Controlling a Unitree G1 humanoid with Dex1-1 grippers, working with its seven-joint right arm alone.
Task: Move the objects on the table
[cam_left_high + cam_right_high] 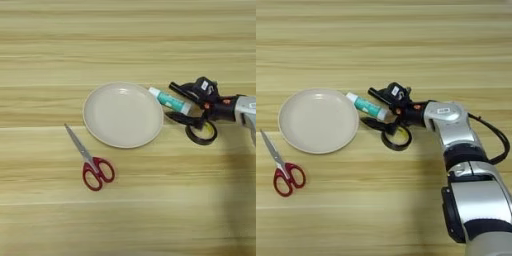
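The round beige plate (pixel 123 115) lies left of centre on the wooden table (pixel 125 40). Just off its right rim lies the small white glue stick (pixel 170 100) with a teal label, pointing up-left toward the plate. My right gripper (pixel 171 101) reaches in from the right and is open. One black finger is above the stick and the other is below it, so the stick's right half lies between them. Neither finger visibly presses on it. The right eye view shows the same gripper (pixel 367 106), glue stick (pixel 363 105) and plate (pixel 318 120).
A black tape ring (pixel 201 132) lies just under the gripper's lower finger. Red-handled scissors (pixel 92 162) lie below the plate's left side, blades pointing up-left. My silver forearm (pixel 456 135) runs down the right side.
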